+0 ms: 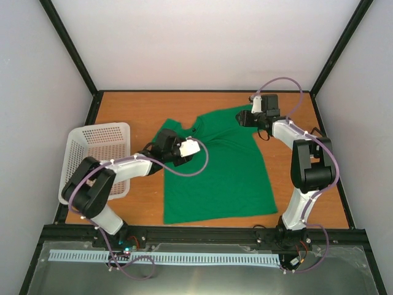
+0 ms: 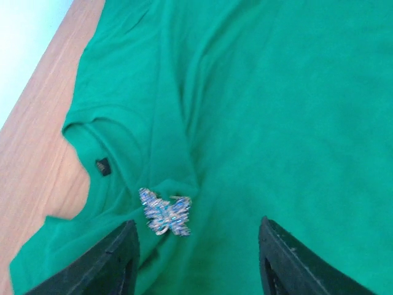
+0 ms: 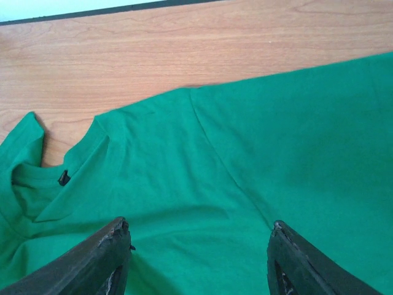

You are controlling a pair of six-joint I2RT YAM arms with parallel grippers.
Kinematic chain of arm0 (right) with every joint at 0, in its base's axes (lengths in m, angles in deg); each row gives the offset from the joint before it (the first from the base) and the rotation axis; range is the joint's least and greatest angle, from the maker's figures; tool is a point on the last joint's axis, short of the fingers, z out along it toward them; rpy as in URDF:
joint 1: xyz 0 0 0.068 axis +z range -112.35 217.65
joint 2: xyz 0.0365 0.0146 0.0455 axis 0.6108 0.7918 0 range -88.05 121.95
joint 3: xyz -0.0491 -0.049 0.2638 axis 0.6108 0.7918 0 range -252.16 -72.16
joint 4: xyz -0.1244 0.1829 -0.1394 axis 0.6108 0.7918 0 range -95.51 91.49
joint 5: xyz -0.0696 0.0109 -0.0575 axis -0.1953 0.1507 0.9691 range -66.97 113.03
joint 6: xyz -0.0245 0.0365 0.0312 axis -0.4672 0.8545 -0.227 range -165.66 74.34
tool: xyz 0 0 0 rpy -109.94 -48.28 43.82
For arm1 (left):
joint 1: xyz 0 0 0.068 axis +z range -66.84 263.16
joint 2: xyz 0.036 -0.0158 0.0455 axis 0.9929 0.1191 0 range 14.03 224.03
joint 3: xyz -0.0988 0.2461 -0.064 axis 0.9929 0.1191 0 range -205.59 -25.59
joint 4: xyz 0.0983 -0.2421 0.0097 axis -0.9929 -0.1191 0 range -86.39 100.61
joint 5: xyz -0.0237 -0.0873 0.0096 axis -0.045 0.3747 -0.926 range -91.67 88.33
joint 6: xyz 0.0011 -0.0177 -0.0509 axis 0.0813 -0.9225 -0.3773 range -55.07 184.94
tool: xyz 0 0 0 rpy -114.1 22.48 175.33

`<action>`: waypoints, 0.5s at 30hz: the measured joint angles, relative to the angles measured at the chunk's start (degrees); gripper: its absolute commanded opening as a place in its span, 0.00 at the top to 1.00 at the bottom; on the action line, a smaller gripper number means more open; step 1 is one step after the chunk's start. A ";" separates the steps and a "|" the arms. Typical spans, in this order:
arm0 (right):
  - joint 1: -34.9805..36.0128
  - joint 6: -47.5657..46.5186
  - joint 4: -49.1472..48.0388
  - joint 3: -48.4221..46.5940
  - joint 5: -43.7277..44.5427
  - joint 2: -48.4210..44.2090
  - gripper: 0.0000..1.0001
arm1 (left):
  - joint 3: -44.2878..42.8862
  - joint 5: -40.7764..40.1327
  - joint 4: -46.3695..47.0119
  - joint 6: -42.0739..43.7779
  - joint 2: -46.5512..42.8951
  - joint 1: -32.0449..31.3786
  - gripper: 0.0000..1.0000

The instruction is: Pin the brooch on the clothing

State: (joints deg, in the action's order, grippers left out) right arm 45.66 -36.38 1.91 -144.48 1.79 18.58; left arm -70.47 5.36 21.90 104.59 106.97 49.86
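Observation:
The clothing, a bright green T-shirt (image 1: 221, 166), lies flat on the wooden table. The brooch (image 2: 164, 212), a small silvery sparkly ornament, sits on the shirt just below the dark neckline (image 2: 101, 166); whether it is pinned cannot be told. My left gripper (image 2: 196, 261) is open just above the shirt, and the brooch lies near its left finger (image 2: 113, 264), not touching it. In the top view the left gripper (image 1: 164, 140) hides the brooch. My right gripper (image 3: 199, 261) is open and empty over the shirt's shoulder, at the shirt's far right in the top view (image 1: 244, 118).
A white mesh basket (image 1: 92, 157) stands at the table's left edge, beside the left arm. Bare wooden table (image 1: 135, 110) lies beyond the shirt. Black frame posts and white walls enclose the table.

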 measured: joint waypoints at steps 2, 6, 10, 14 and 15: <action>-0.35 -0.50 0.24 -0.50 -0.07 0.00 0.41 | -0.39 3.43 -4.00 -2.69 -2.80 0.04 0.40; -0.57 -2.43 1.46 -1.46 -0.17 0.02 0.40 | -0.63 10.78 -8.72 -12.37 -9.46 1.55 0.32; -0.59 -6.58 5.73 -6.73 0.07 1.95 0.37 | -4.33 15.54 -10.88 -25.73 -11.80 7.08 0.30; -0.59 -11.67 10.45 -15.78 1.77 7.50 0.35 | -14.64 13.70 -15.26 -35.36 -4.57 14.05 0.28; -0.57 -12.98 12.07 -18.14 2.25 9.29 0.35 | -16.94 13.07 -15.85 -36.70 -2.51 14.95 0.28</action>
State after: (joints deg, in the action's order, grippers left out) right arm 45.09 -49.36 13.98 -162.62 4.04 27.87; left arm -87.41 18.43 6.05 67.90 104.46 64.81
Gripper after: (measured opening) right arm 0.642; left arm 0.713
